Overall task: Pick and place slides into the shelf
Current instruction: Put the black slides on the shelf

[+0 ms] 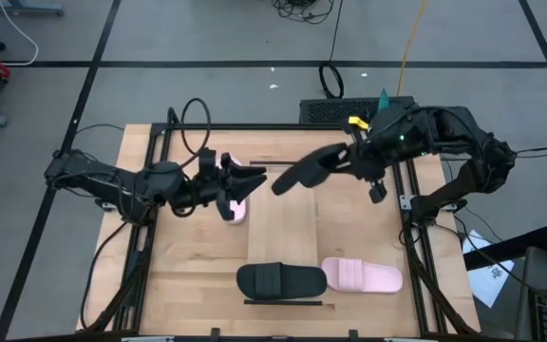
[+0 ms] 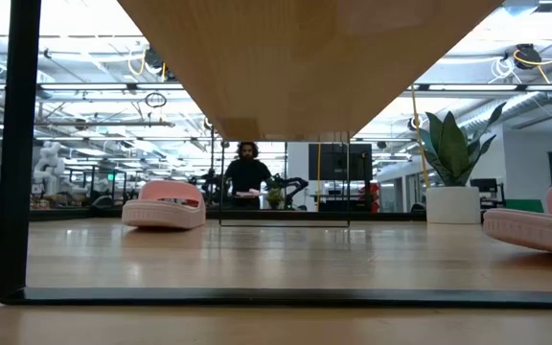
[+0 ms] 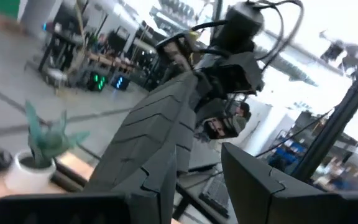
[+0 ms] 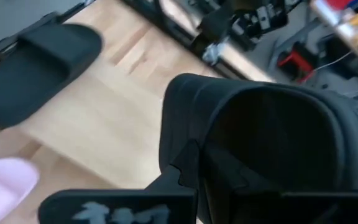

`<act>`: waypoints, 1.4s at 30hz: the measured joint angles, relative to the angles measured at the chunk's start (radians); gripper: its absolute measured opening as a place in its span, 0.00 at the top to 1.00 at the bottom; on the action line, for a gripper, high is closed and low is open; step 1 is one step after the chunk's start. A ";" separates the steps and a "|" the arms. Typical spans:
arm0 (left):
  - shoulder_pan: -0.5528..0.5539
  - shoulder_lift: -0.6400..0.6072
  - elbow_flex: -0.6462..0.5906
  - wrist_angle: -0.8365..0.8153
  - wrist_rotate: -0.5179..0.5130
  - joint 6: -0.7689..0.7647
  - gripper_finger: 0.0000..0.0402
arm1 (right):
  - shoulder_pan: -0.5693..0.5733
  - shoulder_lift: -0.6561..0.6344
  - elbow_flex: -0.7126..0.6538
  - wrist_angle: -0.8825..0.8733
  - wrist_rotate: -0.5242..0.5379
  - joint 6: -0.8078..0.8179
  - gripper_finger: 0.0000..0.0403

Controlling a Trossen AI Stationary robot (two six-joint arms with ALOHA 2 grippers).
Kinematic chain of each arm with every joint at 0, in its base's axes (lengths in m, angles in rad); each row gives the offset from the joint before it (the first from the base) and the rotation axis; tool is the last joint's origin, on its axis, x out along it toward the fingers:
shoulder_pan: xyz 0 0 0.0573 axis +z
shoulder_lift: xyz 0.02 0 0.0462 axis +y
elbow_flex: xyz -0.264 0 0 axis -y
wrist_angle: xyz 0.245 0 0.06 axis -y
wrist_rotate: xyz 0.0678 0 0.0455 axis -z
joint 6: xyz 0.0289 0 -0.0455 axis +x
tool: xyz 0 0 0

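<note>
Right gripper (image 1: 342, 158) is closed on a black slide (image 1: 307, 169) that we see above the desk (image 1: 198, 256); left gripper (image 1: 245, 180) is open beside a pink slide (image 1: 236, 204).

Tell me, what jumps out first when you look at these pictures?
A black sandal hangs in the air over the middle of the table, pinched in the right claw. The left claw stands open right beside it, above a pink sandal. Another black sandal and pink sandal lie side by side near the table's front edge.

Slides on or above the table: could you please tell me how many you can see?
4: black slide held aloft by right gripper; pink slide by left gripper; black on shelf and pink on table.
</note>
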 joint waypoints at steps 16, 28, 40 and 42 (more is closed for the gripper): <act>-0.032 0.000 0.057 -0.071 -0.056 0.453 0.69 | -0.109 0.021 0.000 0.200 -0.075 0.011 1.00; -0.077 0.000 0.057 -0.132 -0.261 0.602 0.69 | -0.180 0.103 -0.001 0.272 -0.162 0.060 1.00; -0.102 0.000 0.065 -0.140 -0.433 0.845 0.69 | -0.225 0.108 0.000 0.346 -0.314 0.180 1.00; -0.102 0.000 0.079 -0.139 -0.442 0.884 0.69 | -0.225 0.108 0.000 0.341 -0.315 0.192 1.00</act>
